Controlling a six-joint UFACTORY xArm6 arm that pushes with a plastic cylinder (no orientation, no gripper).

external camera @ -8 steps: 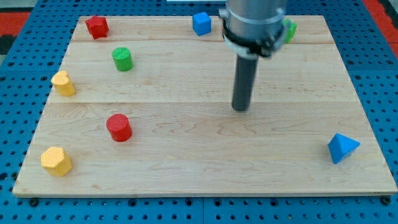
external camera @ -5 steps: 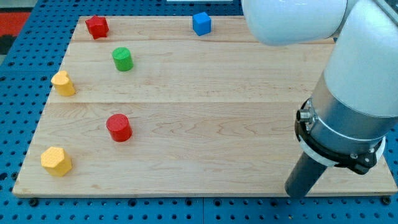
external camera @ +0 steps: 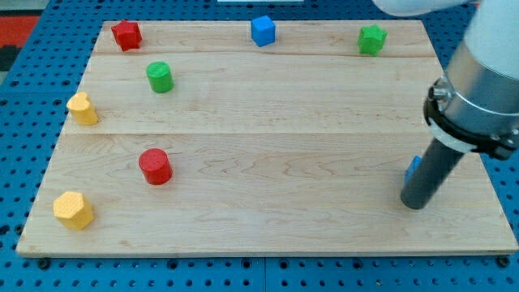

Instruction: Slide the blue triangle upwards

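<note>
The blue triangle [external camera: 413, 168] is at the board's right side, almost wholly hidden behind my rod; only a thin blue sliver shows at the rod's left edge. My tip [external camera: 414, 203] rests on the board just below that sliver, touching or nearly touching the block. The arm's grey and white body fills the view's upper right.
A blue cube [external camera: 263, 30] and a green block [external camera: 372, 39] sit along the top edge. A red block [external camera: 126, 35] is at top left, a green cylinder [external camera: 160, 77] below it. A yellow block [external camera: 81, 108], a red cylinder [external camera: 154, 166] and a yellow hexagon [external camera: 73, 210] stand at left.
The rod swept from the board's middle down to the bottom right edge, then moved up to the blue triangle. The triangle now sits higher and slightly left of where it first lay.
</note>
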